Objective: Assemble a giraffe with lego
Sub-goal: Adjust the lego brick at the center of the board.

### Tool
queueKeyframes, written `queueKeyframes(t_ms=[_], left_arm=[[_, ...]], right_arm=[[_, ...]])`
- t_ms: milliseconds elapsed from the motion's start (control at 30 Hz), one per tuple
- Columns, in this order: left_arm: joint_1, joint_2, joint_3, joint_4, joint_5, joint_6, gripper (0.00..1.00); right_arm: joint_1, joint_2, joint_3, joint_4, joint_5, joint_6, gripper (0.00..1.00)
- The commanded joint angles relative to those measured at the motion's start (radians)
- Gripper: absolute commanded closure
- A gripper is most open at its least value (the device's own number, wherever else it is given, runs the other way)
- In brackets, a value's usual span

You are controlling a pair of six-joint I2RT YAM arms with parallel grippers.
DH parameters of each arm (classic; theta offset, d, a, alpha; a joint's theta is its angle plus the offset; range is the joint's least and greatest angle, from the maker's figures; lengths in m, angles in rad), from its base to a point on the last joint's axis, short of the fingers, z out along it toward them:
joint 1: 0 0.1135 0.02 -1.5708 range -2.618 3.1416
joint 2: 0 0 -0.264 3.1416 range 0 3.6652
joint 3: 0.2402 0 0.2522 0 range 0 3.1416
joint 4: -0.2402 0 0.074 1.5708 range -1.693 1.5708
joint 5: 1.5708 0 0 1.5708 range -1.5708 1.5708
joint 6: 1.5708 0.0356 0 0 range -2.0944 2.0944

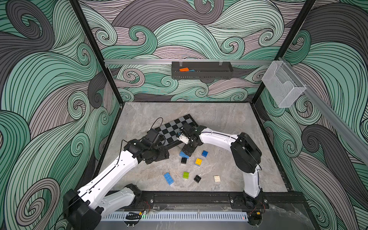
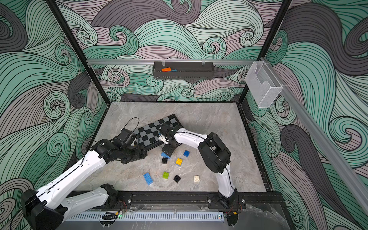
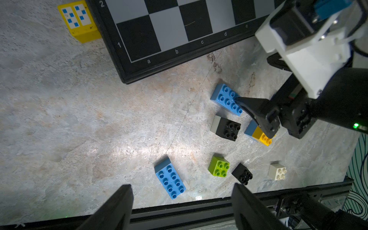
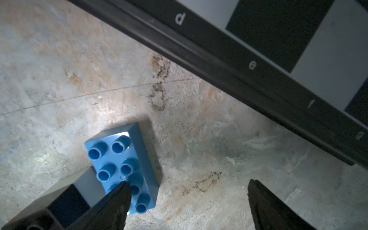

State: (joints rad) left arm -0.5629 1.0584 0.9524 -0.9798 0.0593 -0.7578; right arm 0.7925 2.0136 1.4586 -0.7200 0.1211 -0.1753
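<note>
We count eight lego pieces [image 1: 186,174], two blue oblongs [image 1: 168,178] among them, one beneath a right gripper [image 4: 188,184] fingertip [image 4: 123,191]; left gripper [image 3: 182,187] and right gape empty.

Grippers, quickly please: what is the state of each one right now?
Left gripper: open, holding nothing.
Right gripper: open, holding nothing; one fingertip is over the light-blue oblong studded plastic brick.
</note>
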Motion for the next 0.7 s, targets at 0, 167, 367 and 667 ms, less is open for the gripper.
queueKeyframes(t_ms=[0,167,367,667], left_arm=[[0.009,-0.001,0.030,-0.026,-0.014,0.005,0.18],[0.009,-0.014,0.015,-0.020,-0.010,0.002,0.18],[0.008,-0.002,0.021,-0.006,0.009,0.003,0.18],[0.008,0.084,0.014,-0.007,0.104,0.024,0.09]], right_arm=[[-0.028,0.038,-0.057,-0.018,0.116,-0.002,0.06],[-0.057,0.020,-0.072,-0.011,0.127,-0.006,0.06],[-0.093,-0.048,-0.118,0.025,0.105,-0.027,0.06],[-0.099,-0.226,-0.186,0.125,-0.118,-0.063,0.03]])
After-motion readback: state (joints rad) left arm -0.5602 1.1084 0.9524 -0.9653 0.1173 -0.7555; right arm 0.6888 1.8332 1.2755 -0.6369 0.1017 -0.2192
